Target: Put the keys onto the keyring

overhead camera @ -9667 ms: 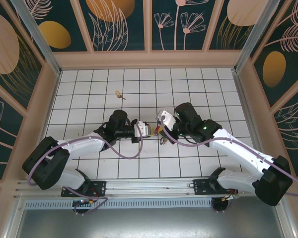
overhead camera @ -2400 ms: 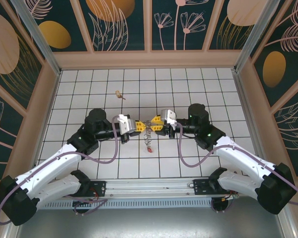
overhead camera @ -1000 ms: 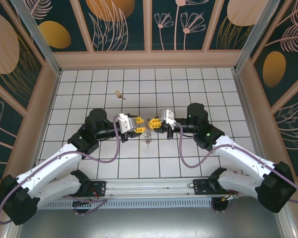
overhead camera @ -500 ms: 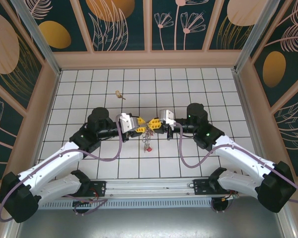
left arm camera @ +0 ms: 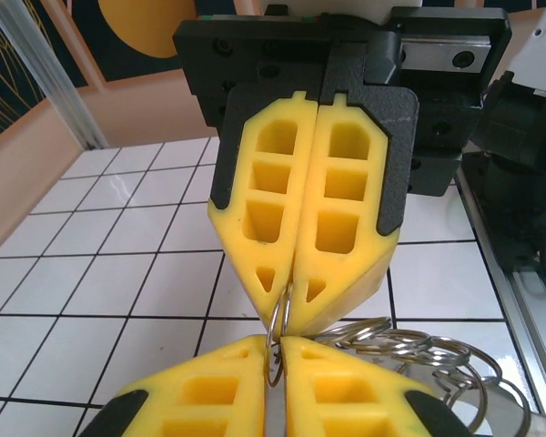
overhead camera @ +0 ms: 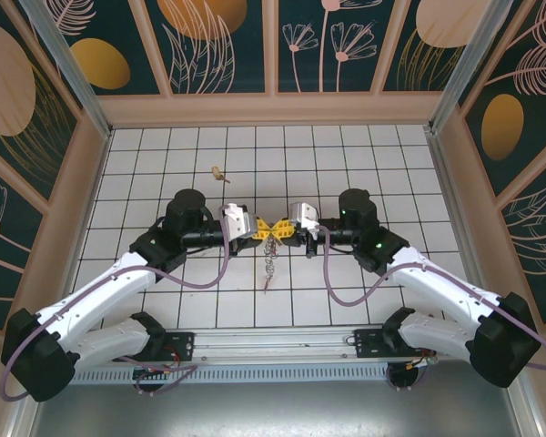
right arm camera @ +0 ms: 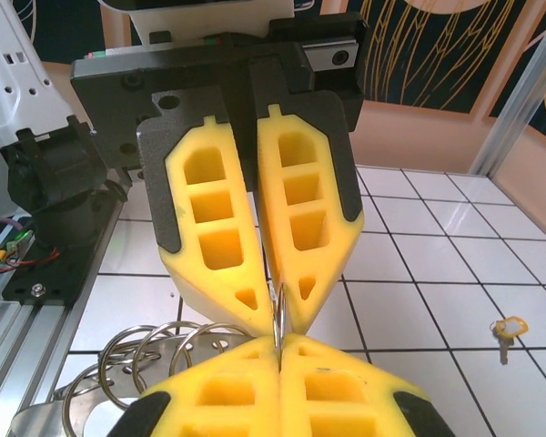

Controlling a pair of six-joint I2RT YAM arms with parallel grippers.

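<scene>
My two grippers meet tip to tip above the middle of the tiled floor. The left gripper (overhead camera: 262, 229) (left arm camera: 275, 341) is closing and the right gripper (overhead camera: 278, 229) (right arm camera: 279, 341) is shut on the same thin silvery keyring (left arm camera: 272, 330) (right arm camera: 279, 308), which stands edge-on between their yellow fingertips. A chain of linked silvery rings (overhead camera: 270, 259) (left arm camera: 409, 346) (right arm camera: 155, 350) hangs from it towards the floor. One small gold key (overhead camera: 218, 172) (right arm camera: 505, 330) lies alone on the tiles towards the back wall, a little left of centre, well away from both grippers.
The white tiled floor (overhead camera: 391, 164) is boxed in by patterned walls with wooden trim on three sides. An aluminium rail (overhead camera: 273, 341) with both arm bases runs along the near edge. Open tiles lie on all sides of the grippers.
My left gripper has risen, and its jaws have narrowed onto the ring. The dangling chain has swung slightly. The right gripper has stayed shut.
</scene>
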